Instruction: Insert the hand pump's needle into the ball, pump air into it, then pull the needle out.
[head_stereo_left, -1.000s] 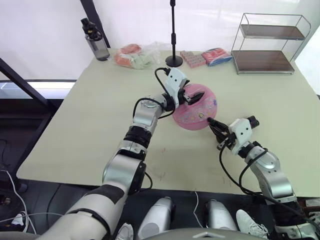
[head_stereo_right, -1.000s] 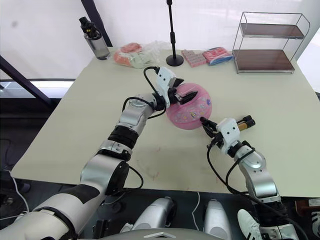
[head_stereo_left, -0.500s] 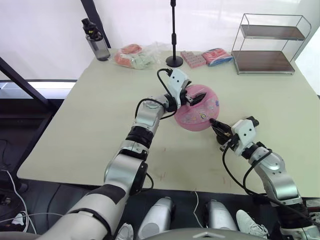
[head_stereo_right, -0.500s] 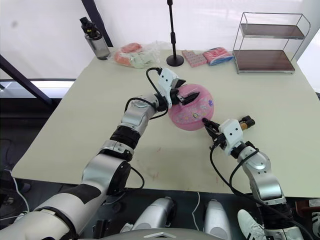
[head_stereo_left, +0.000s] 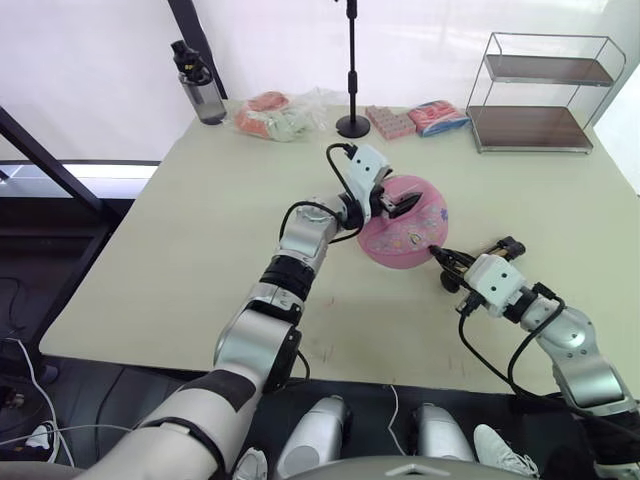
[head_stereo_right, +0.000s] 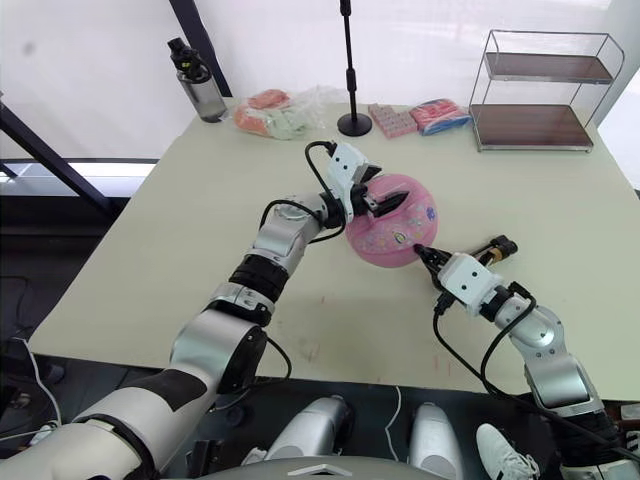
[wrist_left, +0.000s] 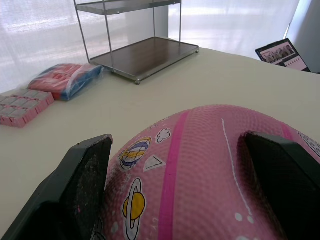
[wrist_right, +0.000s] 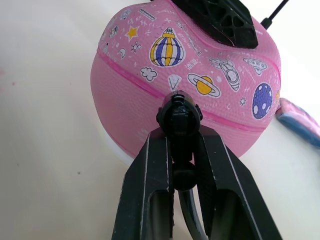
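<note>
The pink ball (head_stereo_left: 408, 238) with printed marks rests near the middle of the table. My left gripper (head_stereo_left: 393, 206) reaches over its top, and its black fingers (wrist_left: 85, 185) press on either side of the ball. At the ball's near right side, my right gripper (wrist_right: 182, 136) is shut on the needle's black fitting (wrist_right: 179, 112), which points at the ball (wrist_right: 165, 95) and hides the pin. The thin black hose (wrist_right: 189, 215) runs back between the fingers. The hand pump's gold cylinder (head_stereo_right: 489, 249) lies on the table just behind my right wrist.
Along the table's far edge stand a dark water bottle (head_stereo_left: 199, 85), a clear bag of pink and green items (head_stereo_left: 275, 115), a black stand on a round base (head_stereo_left: 352, 124), a pink block pack (head_stereo_left: 388, 121), a red-blue packet (head_stereo_left: 440, 115) and a wire shelf (head_stereo_left: 545, 95).
The camera has shifted. My right wrist has swung lower and flatter, keeping the needle fitting close to the ball's side. The left gripper stays on the ball.
</note>
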